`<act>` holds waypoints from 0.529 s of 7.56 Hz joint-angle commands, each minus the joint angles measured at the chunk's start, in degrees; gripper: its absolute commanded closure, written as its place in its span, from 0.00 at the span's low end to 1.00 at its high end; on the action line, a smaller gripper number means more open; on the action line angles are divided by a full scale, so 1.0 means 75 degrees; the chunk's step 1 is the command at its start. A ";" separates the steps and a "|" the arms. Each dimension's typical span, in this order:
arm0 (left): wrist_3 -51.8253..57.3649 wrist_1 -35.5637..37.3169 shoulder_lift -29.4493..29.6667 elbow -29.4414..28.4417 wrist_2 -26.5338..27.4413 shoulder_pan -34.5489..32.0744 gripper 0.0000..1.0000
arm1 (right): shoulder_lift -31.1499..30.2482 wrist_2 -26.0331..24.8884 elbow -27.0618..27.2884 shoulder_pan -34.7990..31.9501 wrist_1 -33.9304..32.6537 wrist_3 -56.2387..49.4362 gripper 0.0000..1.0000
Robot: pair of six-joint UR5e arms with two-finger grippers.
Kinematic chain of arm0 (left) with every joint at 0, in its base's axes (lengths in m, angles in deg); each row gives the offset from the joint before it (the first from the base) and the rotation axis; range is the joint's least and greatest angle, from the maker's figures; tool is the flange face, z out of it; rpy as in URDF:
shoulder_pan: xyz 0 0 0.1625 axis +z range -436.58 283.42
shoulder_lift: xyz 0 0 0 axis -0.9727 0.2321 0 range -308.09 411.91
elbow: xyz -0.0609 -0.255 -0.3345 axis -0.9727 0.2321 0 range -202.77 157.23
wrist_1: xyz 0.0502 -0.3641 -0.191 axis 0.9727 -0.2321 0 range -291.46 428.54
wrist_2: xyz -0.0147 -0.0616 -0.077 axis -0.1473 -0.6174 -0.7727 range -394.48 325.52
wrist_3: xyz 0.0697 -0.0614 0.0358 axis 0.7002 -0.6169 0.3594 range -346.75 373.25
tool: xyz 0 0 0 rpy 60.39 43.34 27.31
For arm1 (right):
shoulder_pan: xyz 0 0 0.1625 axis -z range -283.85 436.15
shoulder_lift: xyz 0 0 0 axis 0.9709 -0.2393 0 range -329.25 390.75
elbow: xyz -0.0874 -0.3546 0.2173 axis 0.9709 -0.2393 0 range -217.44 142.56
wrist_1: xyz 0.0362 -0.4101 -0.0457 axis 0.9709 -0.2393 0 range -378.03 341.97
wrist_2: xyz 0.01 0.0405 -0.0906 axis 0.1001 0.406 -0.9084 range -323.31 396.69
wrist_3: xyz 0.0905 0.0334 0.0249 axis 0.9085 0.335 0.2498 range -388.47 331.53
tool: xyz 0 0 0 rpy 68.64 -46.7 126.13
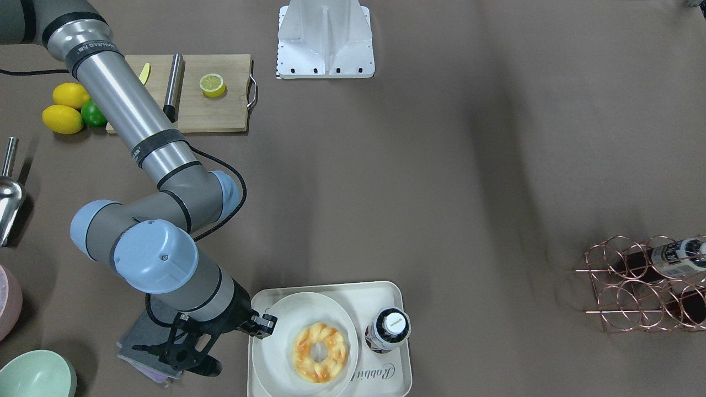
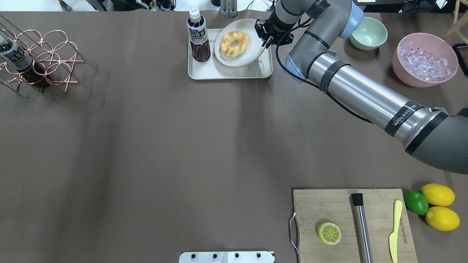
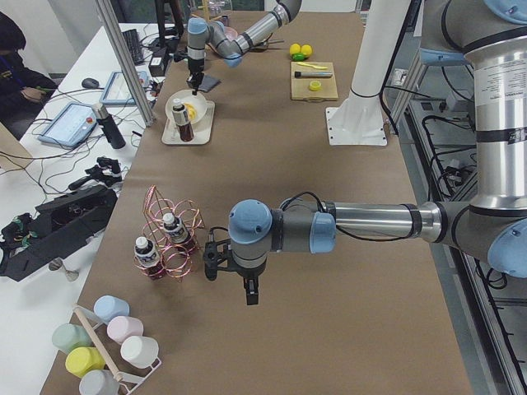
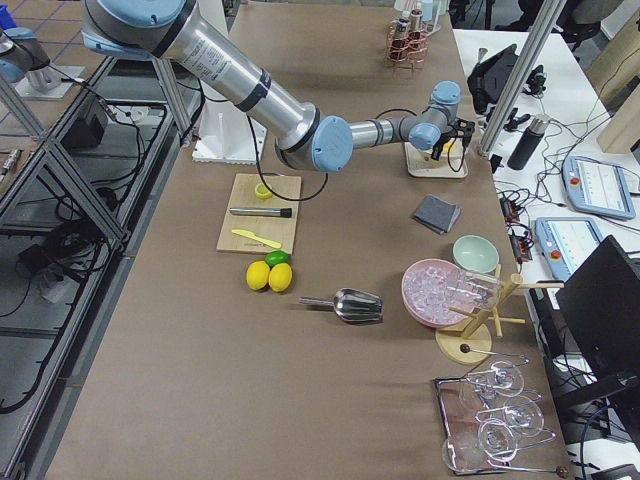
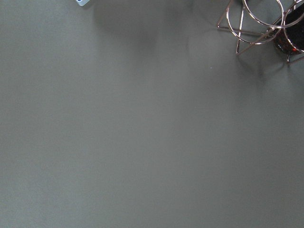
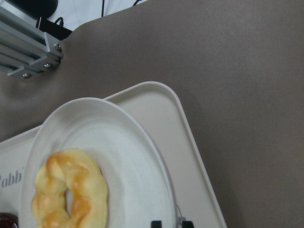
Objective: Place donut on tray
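The donut [image 1: 320, 353] is a golden twisted ring lying on a round off-white plate [image 1: 276, 353]. The plate rests on the cream tray [image 1: 386, 292] with "Rabbit" lettering, beside a dark drink bottle [image 1: 389, 328]. My right gripper [image 1: 270, 325] is at the plate's edge and looks shut on its rim. In the right wrist view the donut [image 6: 69, 190] sits lower left on the plate [image 6: 118, 142], and the rim runs between the fingertips [image 6: 156, 222]. My left gripper [image 3: 247, 292] hangs over bare table near the copper rack; I cannot tell whether it is open or shut.
A copper wire rack [image 2: 40, 58] holding bottles stands far from the tray. A green bowl [image 2: 367, 33] and a pink bowl of ice [image 2: 424, 60] stand beside the right arm. A wooden cutting board [image 2: 351, 223] carries a halved lemon, with whole lemons and a lime beside it.
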 commanded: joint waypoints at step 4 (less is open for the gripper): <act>0.0000 0.0000 0.0000 -0.0021 0.0000 0.0000 0.02 | -0.0053 -0.0273 0.0262 0.0079 -0.0017 0.0012 0.00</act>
